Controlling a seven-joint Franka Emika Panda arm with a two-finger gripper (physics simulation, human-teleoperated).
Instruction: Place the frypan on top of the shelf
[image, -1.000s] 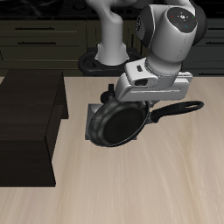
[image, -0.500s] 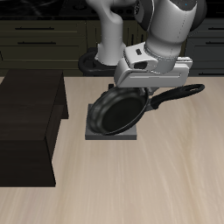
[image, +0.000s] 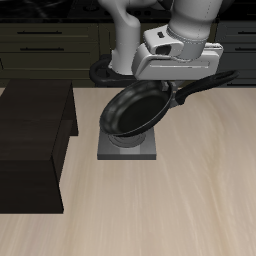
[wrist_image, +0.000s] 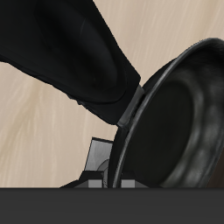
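The claw grips the rim of the round black frypan, holding it tilted in the air. Below sits a square grey burner plate; the dark wooden shelf stands apart.

1. A square grey stove plate lies flat on the light wooden table — a dark round burner shows at its middle, though most of the plate is covered from above.
2. In the wrist view a grey corner of the stove plate shows against the pale table.
3. Behind the stove plate, past the table's back edge, dark cabinets with long horizontal drawer handles run across the background.
4. Also behind the stove plate — at the table's back edge — sits a round dark base.
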